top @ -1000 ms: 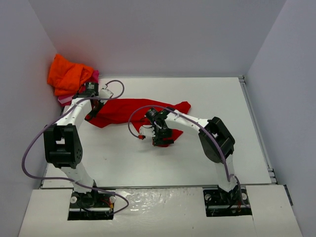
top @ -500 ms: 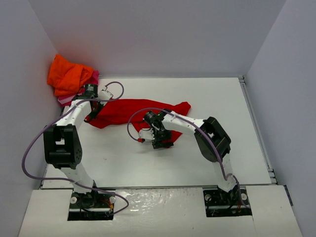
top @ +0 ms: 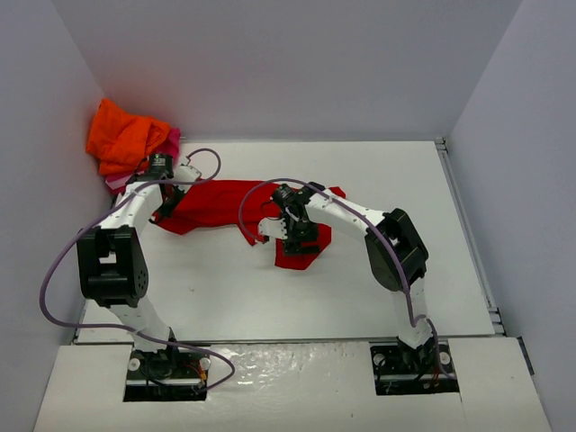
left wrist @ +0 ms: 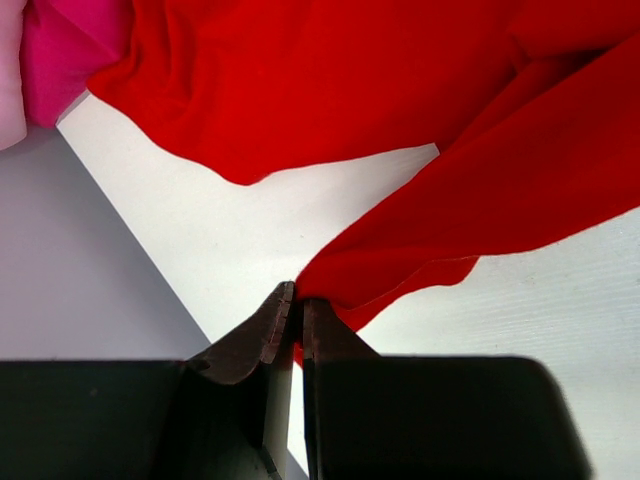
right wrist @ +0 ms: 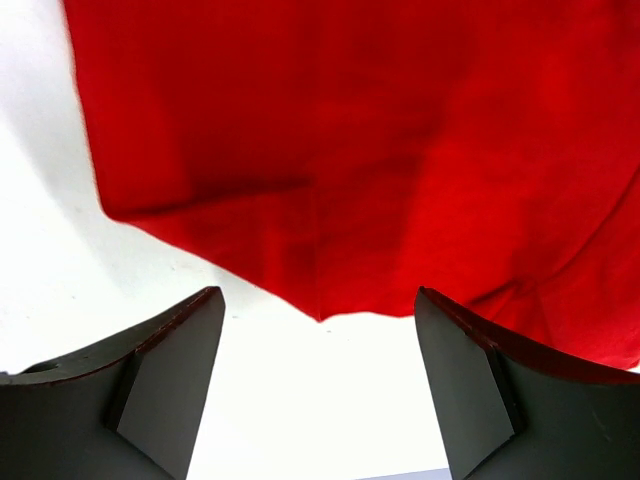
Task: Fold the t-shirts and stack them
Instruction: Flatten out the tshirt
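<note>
The red t-shirt lies crumpled across the middle of the table, with one flap spread toward the front. My left gripper is shut on its left edge; in the left wrist view the jaws pinch a fold of the red cloth just above the table. My right gripper is open and empty over the front flap; the right wrist view shows the fingers apart with the red cloth's edge just beyond them. The orange t-shirt sits piled on the pink t-shirt in the far left corner.
Grey walls close in the table at the left, back and right. The pink cloth and the left wall lie close beside my left gripper. A rail runs along the table's right edge.
My right gripper has opened and moved slightly away from me; the red flap now lies flat on the table in front of it. My left gripper has shifted a little left with the shirt's edge.
</note>
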{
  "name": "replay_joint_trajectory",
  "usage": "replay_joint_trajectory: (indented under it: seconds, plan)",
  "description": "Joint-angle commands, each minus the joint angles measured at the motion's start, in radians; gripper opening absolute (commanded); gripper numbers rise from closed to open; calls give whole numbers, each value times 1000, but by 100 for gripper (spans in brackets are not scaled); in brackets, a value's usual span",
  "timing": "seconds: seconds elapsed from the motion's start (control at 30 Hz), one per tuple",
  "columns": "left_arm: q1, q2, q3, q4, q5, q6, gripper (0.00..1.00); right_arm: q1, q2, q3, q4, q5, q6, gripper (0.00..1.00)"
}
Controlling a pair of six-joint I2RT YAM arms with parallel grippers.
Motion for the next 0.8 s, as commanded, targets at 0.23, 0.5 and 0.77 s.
replay_joint_trajectory:
  seconds: [0.23,0.5,0.77]
  plan:
    - [4,-49,34,18,-14,4,0,-11,67,121,-78,-76,-27,70]
    - [4,-38,27,28,-12,9,0,4,84,109,-87,-87,-23,70]
    - [4,-29,13,49,-14,10,0,9,81,49,-99,-90,-13,61]
